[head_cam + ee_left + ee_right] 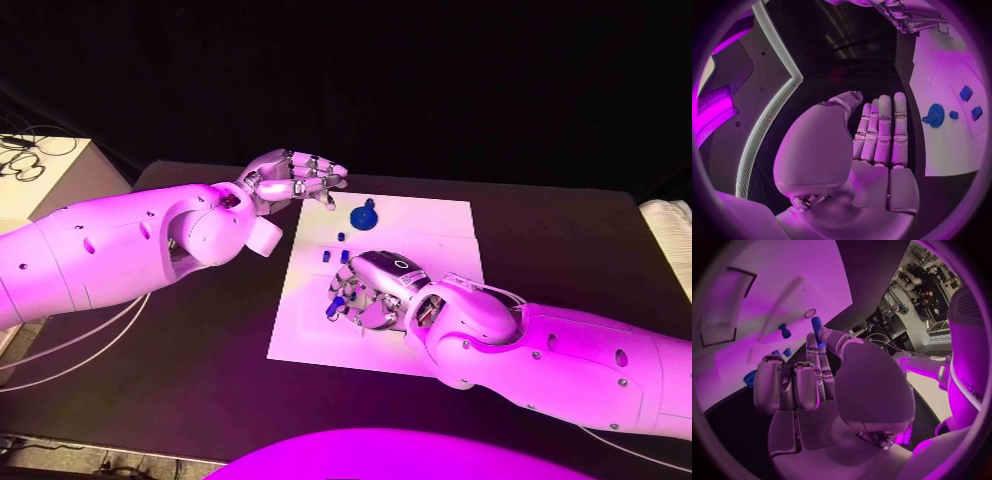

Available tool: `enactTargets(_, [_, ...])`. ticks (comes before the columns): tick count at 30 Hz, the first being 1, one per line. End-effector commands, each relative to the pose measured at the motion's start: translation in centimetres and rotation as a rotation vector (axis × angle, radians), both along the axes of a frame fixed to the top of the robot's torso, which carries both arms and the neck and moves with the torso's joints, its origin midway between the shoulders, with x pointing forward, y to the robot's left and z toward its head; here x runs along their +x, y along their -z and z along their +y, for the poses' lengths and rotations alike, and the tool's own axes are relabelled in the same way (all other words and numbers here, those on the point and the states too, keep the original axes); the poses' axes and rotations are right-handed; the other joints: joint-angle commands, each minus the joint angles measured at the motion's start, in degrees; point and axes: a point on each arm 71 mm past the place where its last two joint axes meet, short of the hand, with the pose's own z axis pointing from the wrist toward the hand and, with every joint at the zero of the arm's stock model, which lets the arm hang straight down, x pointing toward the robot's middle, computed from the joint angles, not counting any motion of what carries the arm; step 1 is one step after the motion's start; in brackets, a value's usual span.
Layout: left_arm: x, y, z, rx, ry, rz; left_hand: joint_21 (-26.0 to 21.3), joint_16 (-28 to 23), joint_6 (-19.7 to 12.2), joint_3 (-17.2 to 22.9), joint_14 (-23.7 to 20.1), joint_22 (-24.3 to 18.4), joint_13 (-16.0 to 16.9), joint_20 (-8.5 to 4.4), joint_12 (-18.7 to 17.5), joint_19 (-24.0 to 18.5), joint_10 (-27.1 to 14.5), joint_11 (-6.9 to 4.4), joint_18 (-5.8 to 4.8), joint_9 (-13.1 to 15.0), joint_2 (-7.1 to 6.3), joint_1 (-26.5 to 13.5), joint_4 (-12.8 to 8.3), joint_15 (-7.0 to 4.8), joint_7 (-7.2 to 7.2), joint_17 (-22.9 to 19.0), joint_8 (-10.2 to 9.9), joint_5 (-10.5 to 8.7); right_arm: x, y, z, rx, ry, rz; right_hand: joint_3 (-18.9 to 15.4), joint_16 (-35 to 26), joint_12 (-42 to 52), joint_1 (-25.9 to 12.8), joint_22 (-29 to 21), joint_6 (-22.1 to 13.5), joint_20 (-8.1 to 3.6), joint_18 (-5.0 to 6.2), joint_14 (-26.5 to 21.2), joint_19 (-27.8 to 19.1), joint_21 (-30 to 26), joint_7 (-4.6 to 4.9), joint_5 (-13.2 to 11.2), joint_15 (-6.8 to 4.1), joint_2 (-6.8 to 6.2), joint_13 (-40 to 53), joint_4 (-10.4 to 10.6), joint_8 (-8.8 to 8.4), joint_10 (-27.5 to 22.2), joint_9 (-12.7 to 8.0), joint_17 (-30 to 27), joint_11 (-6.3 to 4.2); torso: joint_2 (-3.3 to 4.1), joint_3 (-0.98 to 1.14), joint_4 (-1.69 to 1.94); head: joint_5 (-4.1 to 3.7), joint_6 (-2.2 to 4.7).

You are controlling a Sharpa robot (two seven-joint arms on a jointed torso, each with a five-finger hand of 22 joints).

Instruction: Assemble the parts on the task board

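The white task board [418, 225] lies in the middle of the black table. A round blue part [365, 213] stands near its far edge, also seen as a round blue part [934, 115]. Small blue parts [340, 255] lie just nearer on the board. My right hand [372, 292] hovers low over the board's left middle and pinches a short blue peg [816, 326] between thumb and a finger. Another blue peg [784, 331] stands on the board beyond it. My left hand [296, 178] hangs above the board's far left corner, fingers straight [882, 130] and holding nothing.
A pale box with cables [36, 165] stands at the table's far left. A white object [672, 232] lies at the right edge. Bare black table [188, 340] surrounds the board, and my right forearm [562, 360] crosses its near right corner.
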Motion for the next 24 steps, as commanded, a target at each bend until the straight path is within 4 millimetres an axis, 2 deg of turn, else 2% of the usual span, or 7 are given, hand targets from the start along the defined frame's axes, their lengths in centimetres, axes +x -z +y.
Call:
enactTargets(1, [-0.07, -0.06, -0.21, -0.014, 0.017, 0.001, -0.18, -0.39, 0.42, 0.04, -0.45, 0.07, -0.06, -0.05, -0.39, -0.35, 0.37, 0.18, 0.65, -0.06, 0.51, -0.06, 0.29, 0.13, 0.09, 0.05, -0.07, 0.05, -0.12, 0.36, 0.22, -0.062, -0.023, -0.028, -0.03, 0.17, -0.20, 0.03, 7.04, -0.12, -0.18, -0.68, 1.67, 2.15, 0.09, 0.17, 0.23, -0.42, 0.54, 0.04, -0.36, 0.42, -0.11, 1.10, 0.11, 0.09, -0.02, 0.02, 0.00, 0.03, -0.13])
enactTargets(24, [-0.10, -0.05, -0.09, -0.012, 0.015, 0.003, -0.18, -0.39, 0.42, 0.04, -0.45, 0.07, -0.06, -0.05, -0.39, -0.35, 0.37, 0.18, 0.65, -0.06, 0.51, -0.06, 0.29, 0.13, 0.09, 0.05, -0.07, 0.05, -0.20, 0.95, 0.50, -0.138, -0.019, -0.070, 0.02, 0.11, -0.29, -0.10, 7.03, -0.16, -0.16, -0.67, 1.64, 2.14, 0.04, 0.17, 0.22, -0.39, 0.52, 0.06, -0.50, 0.47, -0.07, 1.19, -0.03, 0.11, -0.02, -0.03, -0.01, -0.06, -0.21])
